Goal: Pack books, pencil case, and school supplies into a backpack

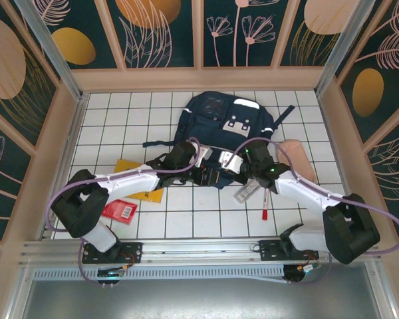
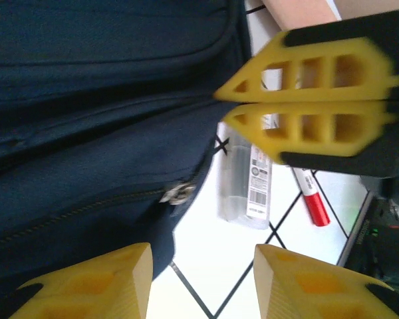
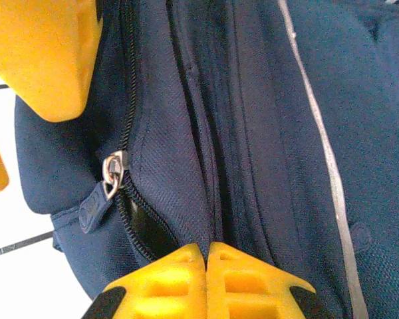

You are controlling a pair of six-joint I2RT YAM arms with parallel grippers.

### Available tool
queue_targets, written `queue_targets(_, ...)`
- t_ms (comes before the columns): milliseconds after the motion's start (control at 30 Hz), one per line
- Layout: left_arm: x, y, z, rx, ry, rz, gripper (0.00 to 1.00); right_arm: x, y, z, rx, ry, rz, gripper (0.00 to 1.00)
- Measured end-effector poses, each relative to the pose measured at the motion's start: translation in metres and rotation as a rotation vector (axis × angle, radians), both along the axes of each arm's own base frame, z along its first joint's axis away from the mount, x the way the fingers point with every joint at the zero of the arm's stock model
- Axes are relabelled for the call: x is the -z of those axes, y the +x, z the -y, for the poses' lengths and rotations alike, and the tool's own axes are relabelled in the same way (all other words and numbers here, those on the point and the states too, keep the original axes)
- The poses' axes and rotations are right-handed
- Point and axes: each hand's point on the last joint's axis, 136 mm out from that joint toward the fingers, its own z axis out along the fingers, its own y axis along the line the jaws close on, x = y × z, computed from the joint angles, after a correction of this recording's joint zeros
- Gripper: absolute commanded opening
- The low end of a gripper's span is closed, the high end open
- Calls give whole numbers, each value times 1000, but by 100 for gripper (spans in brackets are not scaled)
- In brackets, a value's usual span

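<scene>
I log backpack [image 1: 229,119] mid-table, zipper pull [image 3: 113,171] between my grippers | left gripper [image 2: 203,279] spread | right gripper [image 3: 206,266] pressed together at fabric | packet [image 2: 246,179], pen [image 2: 312,199] just beside backpack | pencil case [image 1: 298,156] right of it | yellow book [image 1: 128,166] partly under left arm

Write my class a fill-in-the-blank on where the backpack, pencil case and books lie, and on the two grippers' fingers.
The soft peach-pink fabric pencil case lies to the ___ of the large navy blue fabric backpack.
The thin paperback book partly under the left arm is coloured ___.
The small red booklet lies near the ___ arm's base.
The yellow fingers of the right gripper are ___; the left gripper's stand apart.
Missing words: right, yellow, left, shut.
</scene>
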Motion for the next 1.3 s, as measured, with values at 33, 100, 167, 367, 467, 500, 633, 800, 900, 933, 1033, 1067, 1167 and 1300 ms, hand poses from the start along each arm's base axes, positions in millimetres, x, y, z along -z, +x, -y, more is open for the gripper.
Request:
queue_targets(33,3,1,0,-3,7,-2,42,-5,1,0,-2,21,6,0)
queue_targets(100,7,2,0,-6,15,-7,43,-16,2,0,-8,61,20,0)
queue_targets(167,8,3,2,-6,11,-4,43,-22,1,0,-18,92,20,0)
queue_targets(367,-2,6,10,9,-35,17,43,-27,-7,-7,-51,159,-23,0)
queue_targets(467,-9,4,16,35,-74,26,43,-30,-8,-10,-64,178,-30,0)
queue_targets(500,-10,4,17,38,-78,30,43,-32,-8,-11,-68,182,-30,0)
queue_targets(633,-9,7,16,19,-66,42,41,-38,-9,-14,-85,208,-36,0)
queue_targets(800,-4,19,12,-57,-24,66,20,-42,-12,-18,-95,238,-57,0)
queue_targets(900,-2,25,8,-91,-3,79,10,-43,-11,-19,-97,243,-62,0)
queue_targets(933,-1,25,7,-91,2,84,6,-43,-11,-19,-97,243,-61,0)
queue_targets(1033,1,25,6,-81,18,95,0,-41,-11,-18,-91,235,-67,0)
queue_targets(1067,1,24,6,-72,20,102,0,-40,-11,-17,-86,228,-68,0)
queue_targets(1167,1,20,8,-33,17,108,0,-39,-8,-13,-68,202,-61,0)
queue_targets(1300,-2,10,9,31,7,106,0,-28,-3,-5,-43,132,-56,0)
